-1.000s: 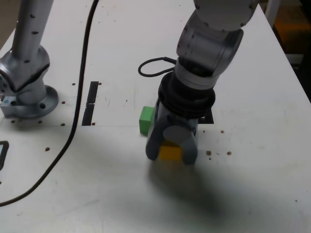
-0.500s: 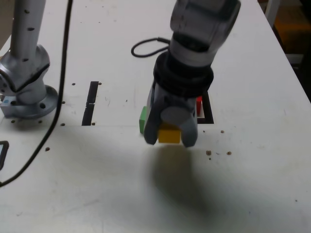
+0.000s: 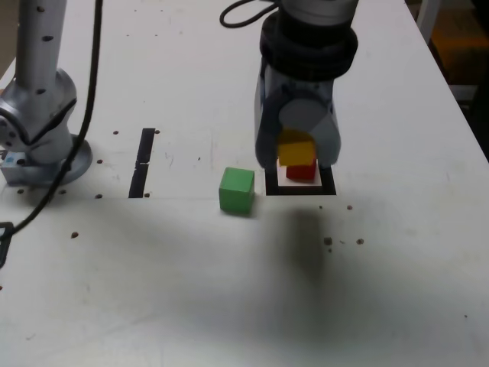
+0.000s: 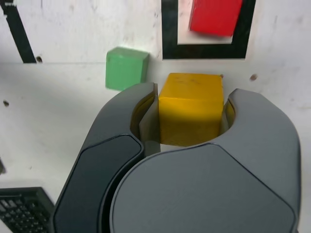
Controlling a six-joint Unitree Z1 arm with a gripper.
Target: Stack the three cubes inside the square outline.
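My gripper (image 3: 297, 151) (image 4: 190, 109) is shut on the yellow cube (image 3: 296, 149) (image 4: 191, 108) and holds it in the air, just short of the red cube (image 3: 301, 172) (image 4: 215, 16). The red cube sits inside the black square outline (image 3: 299, 187) (image 4: 169, 34) on the white table. On the table just outside the outline, on the exterior view's left of it, rests the green cube (image 3: 237, 189) (image 4: 127, 67), clear of the gripper.
A grey arm base (image 3: 38, 130) stands at the exterior view's left, with a black cable (image 3: 80, 130) trailing beside it. Short black tape strips (image 3: 142, 162) lie between the base and the green cube. The table's right edge (image 3: 458, 99) runs near the outline.
The gripper has risen and carried the yellow cube away from the near table area, toward the outline and the red cube. The green cube has stayed put and now shows fully.
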